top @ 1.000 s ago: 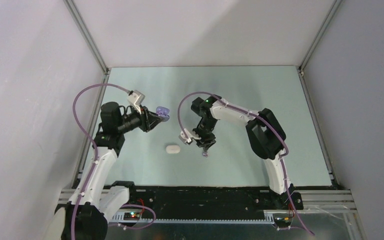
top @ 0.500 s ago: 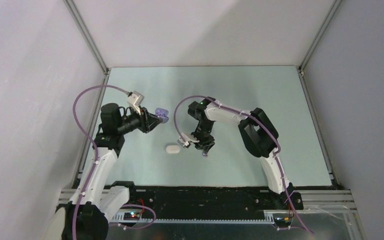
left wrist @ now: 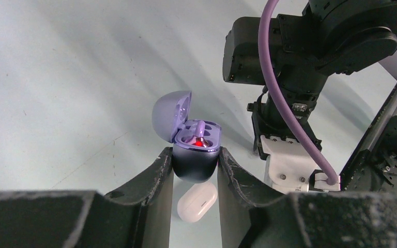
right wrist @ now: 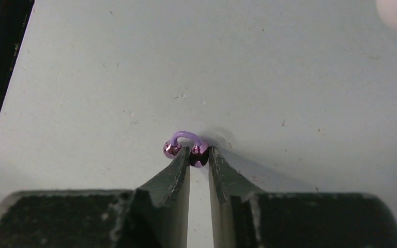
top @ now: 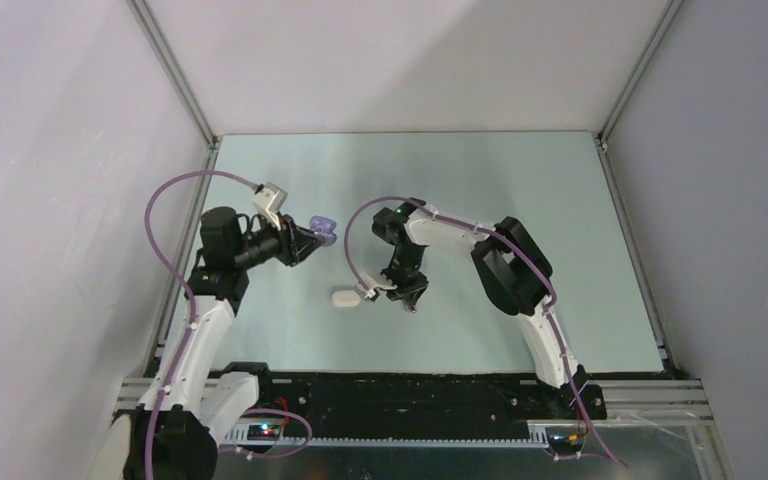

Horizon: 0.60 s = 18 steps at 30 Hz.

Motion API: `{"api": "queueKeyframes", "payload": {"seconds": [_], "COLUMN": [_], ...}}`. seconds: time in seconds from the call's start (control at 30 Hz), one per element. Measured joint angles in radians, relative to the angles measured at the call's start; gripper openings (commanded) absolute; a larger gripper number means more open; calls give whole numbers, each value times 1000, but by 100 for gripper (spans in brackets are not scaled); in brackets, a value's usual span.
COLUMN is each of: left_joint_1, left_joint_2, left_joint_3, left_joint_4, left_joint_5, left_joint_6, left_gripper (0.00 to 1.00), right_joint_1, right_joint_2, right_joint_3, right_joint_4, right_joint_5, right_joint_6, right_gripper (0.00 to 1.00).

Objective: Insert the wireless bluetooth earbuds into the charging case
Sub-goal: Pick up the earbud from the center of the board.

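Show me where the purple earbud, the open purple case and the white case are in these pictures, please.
purple earbud [right wrist: 186, 135]: right wrist view, on its lilac loop.
open purple case [left wrist: 195, 165]: left wrist view, on its dark lower shell.
white case [left wrist: 197, 202]: left wrist view, on its top face.

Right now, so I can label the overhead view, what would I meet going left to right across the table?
Purple case held in the left gripper → white case → right gripper, closed around a purple earbud.
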Motion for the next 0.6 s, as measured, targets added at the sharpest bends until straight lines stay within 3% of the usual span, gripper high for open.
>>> {"api": "queueKeyframes", "payload": {"seconds": [0.17,0.3,0.4,0.6], "left_joint_1": [0,0,0,-40], "left_joint_2": [2,34,75,156], "left_joint_3": [-12,-12,-12,4], "left_joint_4": [11,60,135,274], "left_joint_5": [1,11,20,26], "left_joint_6": [-10,-35,-60,-55], "left_gripper": [0,0,0,0], "right_joint_1": [-7,-48,-108,-316], "right_joint_2": [-16,-51,-94,-290], "right_joint_3": [-26,-64,-63,-51], "right_joint_4": [29,68,121,330], "right_joint_5": [-10,-46,-98,-94], "right_joint_6": [27,145,351,964], "right_gripper": [4,0,0,0]}}
